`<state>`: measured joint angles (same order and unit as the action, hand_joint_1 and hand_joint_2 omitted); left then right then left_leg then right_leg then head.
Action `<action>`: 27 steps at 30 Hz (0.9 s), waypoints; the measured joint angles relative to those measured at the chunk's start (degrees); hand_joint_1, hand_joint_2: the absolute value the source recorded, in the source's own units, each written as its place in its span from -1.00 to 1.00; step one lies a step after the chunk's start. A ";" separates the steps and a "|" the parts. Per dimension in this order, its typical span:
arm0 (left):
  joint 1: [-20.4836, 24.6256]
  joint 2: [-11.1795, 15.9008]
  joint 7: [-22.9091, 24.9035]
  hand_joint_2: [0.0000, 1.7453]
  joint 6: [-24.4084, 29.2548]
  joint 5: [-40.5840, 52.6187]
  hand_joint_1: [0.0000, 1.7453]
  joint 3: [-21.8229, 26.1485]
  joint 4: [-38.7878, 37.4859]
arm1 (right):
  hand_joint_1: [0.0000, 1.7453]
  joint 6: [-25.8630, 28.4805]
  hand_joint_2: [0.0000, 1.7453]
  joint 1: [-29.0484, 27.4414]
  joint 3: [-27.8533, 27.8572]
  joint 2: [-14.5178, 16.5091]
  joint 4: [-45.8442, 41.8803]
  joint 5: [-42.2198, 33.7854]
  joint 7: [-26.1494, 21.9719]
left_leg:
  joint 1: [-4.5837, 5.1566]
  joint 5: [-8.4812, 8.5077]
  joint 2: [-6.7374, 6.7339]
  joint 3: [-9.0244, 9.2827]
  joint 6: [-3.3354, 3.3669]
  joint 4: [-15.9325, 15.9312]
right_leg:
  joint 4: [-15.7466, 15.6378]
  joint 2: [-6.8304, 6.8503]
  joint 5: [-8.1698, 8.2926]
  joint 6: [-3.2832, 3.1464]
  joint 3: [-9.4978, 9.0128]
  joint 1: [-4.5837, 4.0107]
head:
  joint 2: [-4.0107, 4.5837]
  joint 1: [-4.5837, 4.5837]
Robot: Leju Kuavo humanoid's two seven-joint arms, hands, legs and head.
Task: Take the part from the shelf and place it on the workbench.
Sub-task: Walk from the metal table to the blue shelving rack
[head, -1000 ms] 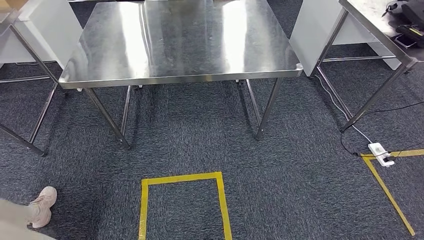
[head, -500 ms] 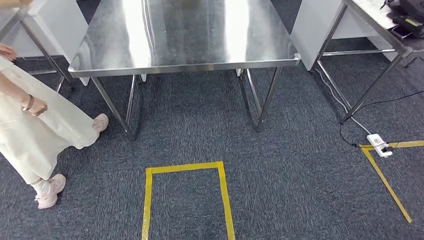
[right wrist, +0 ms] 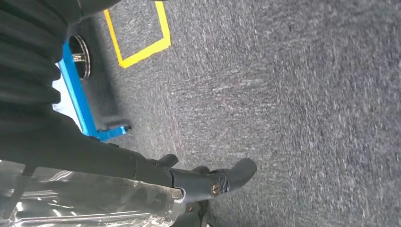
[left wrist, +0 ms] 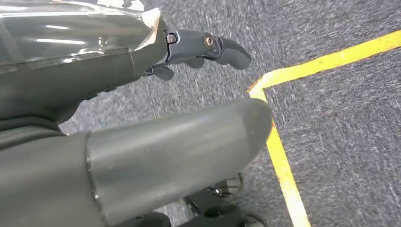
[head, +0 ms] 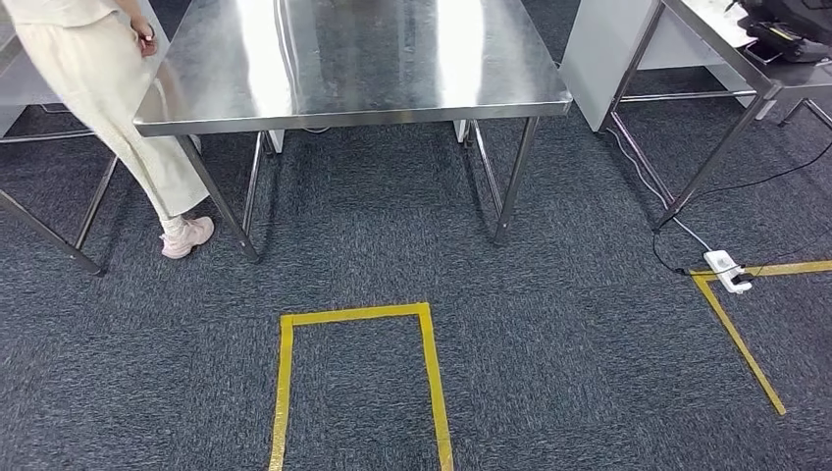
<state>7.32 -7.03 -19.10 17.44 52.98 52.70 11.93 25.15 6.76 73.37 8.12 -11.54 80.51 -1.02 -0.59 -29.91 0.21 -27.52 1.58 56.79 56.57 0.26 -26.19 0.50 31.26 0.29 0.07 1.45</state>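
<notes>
Head camera looks down; wrist cameras face the carpet (head: 589, 343) closely.

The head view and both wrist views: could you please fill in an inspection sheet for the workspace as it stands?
Surface: steel workbench, shiny top with glare streaks.
Job's things: nothing seen of the part.
Clutter: dark gear on the second table, at the right.
Hands: left hand hangs over the carpet, holding nothing; right hand likewise.
Cables: white power strip on the floor, its cable running past the second table's leg.
Surroundings: a person stands at the workbench's left corner; yellow tape marks a box on the floor in front.
</notes>
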 joint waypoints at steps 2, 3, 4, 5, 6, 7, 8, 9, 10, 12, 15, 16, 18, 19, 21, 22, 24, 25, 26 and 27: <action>0.03 -0.05 0.02 -1.00 0.01 -0.09 -1.00 0.00 -0.01 | -1.00 0.01 1.00 0.00 0.00 -0.05 0.00 0.00 0.04 | 0.03 1.04 -0.21 -0.51 0.64 -0.81 | 0.43 -0.04 0.12 0.77 0.57 -0.14 | 0.00 -0.03; 0.09 -0.09 0.02 -1.00 0.01 -0.13 -1.00 0.00 -0.01 | -1.00 0.01 1.00 -0.02 0.00 -0.09 0.00 -0.01 0.05 | -0.04 1.78 -0.34 -0.83 1.09 -1.31 | 1.44 -0.09 -0.74 0.80 1.26 -0.23 | 0.00 0.03; 0.15 -0.14 0.03 -1.00 0.01 -0.17 -1.00 0.01 -0.01 | -1.00 0.01 1.00 -0.03 0.00 -0.14 0.00 -0.01 0.07 | -0.15 2.52 -0.48 -1.28 1.43 -1.78 | 3.37 -0.14 -2.37 0.60 2.23 -0.27 | 0.00 0.17; 0.21 -0.20 0.04 -1.00 0.00 -0.17 -1.00 0.01 -0.01 | -1.00 0.01 1.00 -0.01 0.00 -0.20 0.00 -0.01 0.08 | -0.16 3.12 -0.60 -1.79 1.59 -1.91 | 6.26 -0.19 -4.62 0.30 3.47 -0.01 | 0.00 0.32; 0.24 -0.23 0.04 -1.00 0.00 -0.17 -1.00 0.01 -0.01 | -1.00 0.01 1.00 0.00 0.00 -0.21 0.00 -0.01 0.08 | -0.13 3.64 -0.65 -2.50 1.69 -1.92 | 9.66 -0.21 -6.83 0.14 4.61 0.11 | 0.00 0.47; 0.24 -0.27 0.04 -1.00 0.00 -0.17 -1.00 0.01 -0.01 | -1.00 0.01 1.00 -0.01 0.00 -0.24 0.00 -0.01 0.08 | -0.10 4.15 -0.74 -3.21 1.58 -1.88 | 12.92 -0.23 -8.32 0.33 5.43 0.30 | 0.00 0.56; 0.24 -0.33 0.04 -1.00 0.00 -0.17 -1.00 0.00 -0.01 | -1.00 0.01 0.50 -0.02 0.00 -0.28 0.00 -0.01 0.08 | -0.10 4.68 -0.83 -3.92 1.46 -1.83 | 15.07 -0.23 -8.76 0.85 5.62 0.51 | 0.00 0.59; 0.24 -0.37 0.04 -1.00 0.00 -0.17 -1.00 0.00 -0.02 | -1.00 0.01 0.00 -0.04 0.00 -0.33 0.00 -0.01 0.08 | -0.15 5.18 -0.91 -4.62 1.26 -1.75 | 15.32 -0.22 -8.05 1.61 4.84 0.75 | 0.00 0.60; 0.24 -0.41 0.04 -1.00 0.00 -0.17 -1.00 0.00 -0.02 | -1.00 0.01 -0.50 -0.04 0.00 -0.40 0.00 -0.01 0.08 | -0.26 5.64 -0.96 -5.30 0.98 -1.59 | 13.39 -0.22 -6.62 2.45 2.99 1.06 | 0.00 0.61; 0.29 -0.43 0.07 -1.00 0.00 -0.16 -1.00 0.00 -0.01 | -1.00 0.00 -1.00 0.07 0.00 -0.46 0.00 -0.01 0.08 | -0.42 6.33 -0.99 -6.57 0.28 -0.87 | 5.16 -0.23 -4.55 3.53 -2.81 1.56 | 0.00 0.84; 0.38 -0.43 0.20 -1.00 0.00 -0.06 -1.00 0.00 0.01 | -1.00 -0.02 -1.00 0.16 0.00 -0.42 0.00 -0.03 0.10 | -0.26 7.24 -0.89 -7.57 -0.88 0.06 | -1.29 -0.63 -5.00 2.65 -6.18 0.96 | 0.00 1.30; 0.38 -0.44 0.26 -1.00 0.00 0.03 -1.00 0.00 0.00 | -1.00 -0.02 -1.00 0.12 0.00 -0.45 0.00 -0.09 0.13 | -0.31 7.56 -0.85 -7.66 -1.20 0.13 | -1.07 -0.71 -4.81 2.09 -5.59 0.87 | 0.00 1.20; 0.38 -0.41 0.39 -1.00 0.00 0.25 -1.00 0.00 0.00 | -1.00 -0.02 -1.00 0.13 0.00 -0.47 0.00 -0.23 0.19 | -0.62 6.44 -0.72 -8.28 -1.67 1.09 | -0.91 -0.54 -4.22 0.85 -4.92 1.24 | 0.00 0.86; 0.39 -0.39 0.47 -1.00 0.00 0.35 -1.00 -0.01 0.00 | -1.00 -0.01 -1.00 0.13 0.00 -0.48 0.00 -0.32 0.20 | -0.77 4.49 -0.66 -8.99 -1.86 2.87 | -0.91 -0.43 -3.75 0.06 -4.47 1.37 | 0.00 0.63; 0.41 -0.36 0.55 -1.00 -0.01 0.45 -1.00 -0.02 0.00 | -1.00 -0.01 -1.00 0.11 0.00 -0.48 0.00 -0.40 0.19 | -0.89 -1.14 -0.56 -11.33 -2.16 9.91 | -0.86 -0.26 -2.76 -1.20 -3.30 1.12 | 0.00 0.30; 0.41 -0.37 0.58 -1.00 -0.02 0.50 -1.00 -0.02 0.00 | -1.00 -0.01 -1.00 0.08 0.00 -0.49 0.00 -0.43 0.15 | -0.89 -3.29 -0.52 -12.45 -2.25 13.88 | -0.80 -0.23 -2.26 -1.52 -2.70 0.90 | 0.00 0.18; 0.41 -0.39 0.62 -1.00 -0.02 0.61 -1.00 -0.04 0.00 | -1.00 -0.02 -1.00 -0.02 0.00 -0.49 0.00 -0.50 0.04 | -0.89 -4.02 -0.45 -12.35 -2.14 17.31 | -0.62 -0.22 -1.34 -1.61 -1.63 0.52 | 0.00 0.12; 0.42 -0.39 0.64 -1.00 -0.02 0.66 -1.00 -0.08 0.00 | -1.00 -0.02 -1.00 -0.08 0.00 -0.48 0.00 -0.53 0.00 | -0.86 -2.89 -0.41 -10.57 -1.89 15.59 | -0.53 -0.26 -0.98 -1.52 -1.22 0.36 | 0.00 0.11; 0.45 -0.39 0.65 -1.00 -0.02 0.69 -1.00 -0.11 0.00 | -1.00 -0.02 -1.00 -0.13 0.00 -0.46 0.00 -0.56 -0.02 | -0.78 -1.41 -0.33 -7.72 -1.43 11.80 | -0.47 -0.30 -0.68 -1.43 -0.90 0.24 | 0.00 0.08; 0.51 -0.31 0.67 -1.00 -0.02 0.70 -1.00 -0.15 0.02 | -1.00 -0.02 -1.00 -0.16 0.00 -0.36 0.01 -0.57 -0.03 | -0.62 -0.41 -0.23 -4.55 -0.81 7.16 | -0.42 -0.33 -0.45 -1.27 -0.67 0.14 | 0.00 0.07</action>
<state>7.83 -7.34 -18.43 17.42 53.68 52.55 11.96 25.14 6.60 73.37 7.76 -11.53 79.94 -1.05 -1.20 -30.32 -0.02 -32.07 0.77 63.95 56.15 -0.07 -26.64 -0.77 30.59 0.43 0.07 1.52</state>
